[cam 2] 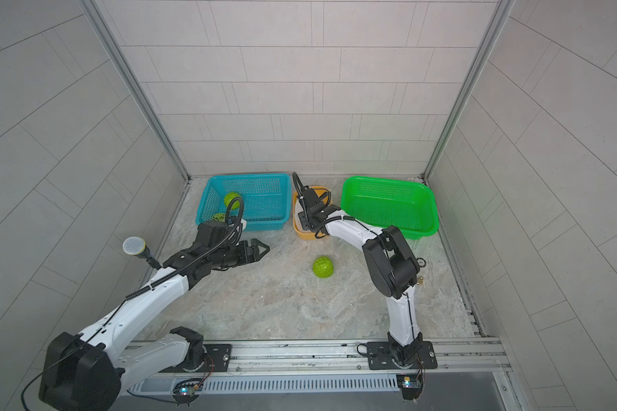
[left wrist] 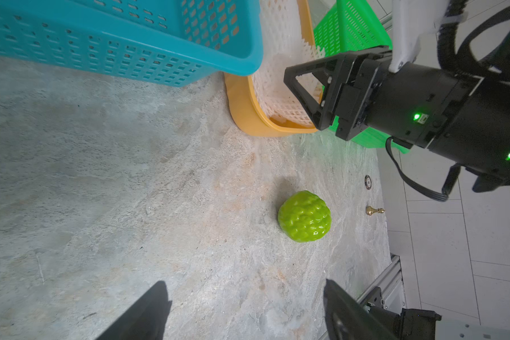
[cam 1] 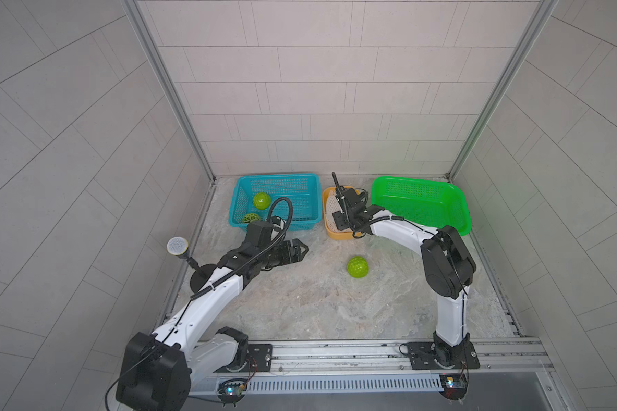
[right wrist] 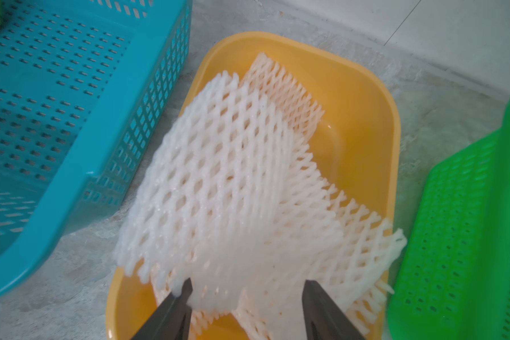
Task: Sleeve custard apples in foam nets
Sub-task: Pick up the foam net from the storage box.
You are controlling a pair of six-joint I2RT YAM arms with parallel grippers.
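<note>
One bumpy green custard apple (cam 1: pixel 358 267) (cam 2: pixel 323 267) (left wrist: pixel 304 216) lies loose on the stone tabletop. Two more (cam 1: pixel 261 201) (cam 1: pixel 250 217) sit in the blue basket (cam 1: pixel 275 178) (cam 2: pixel 246 176). White foam nets (right wrist: pixel 233 176) (cam 1: pixel 330 210) are piled in the yellow tub (right wrist: pixel 365 117) (cam 1: pixel 339 235). My right gripper (right wrist: pixel 248 282) hangs over the tub's near end, open. The edge of the top net lies between its fingertips and touches one of them. My left gripper (left wrist: pixel 245 282) (cam 1: pixel 301 251) is open and empty, low over the table, left of the loose custard apple and apart from it.
An empty green basket (cam 1: pixel 421 203) (cam 2: pixel 389 203) leans at the back right beside the yellow tub. A round mesh-headed stand (cam 1: pixel 177 245) is at the left edge. A small brass piece (left wrist: pixel 374 210) and a dark ring (left wrist: pixel 367 182) lie near the right edge.
</note>
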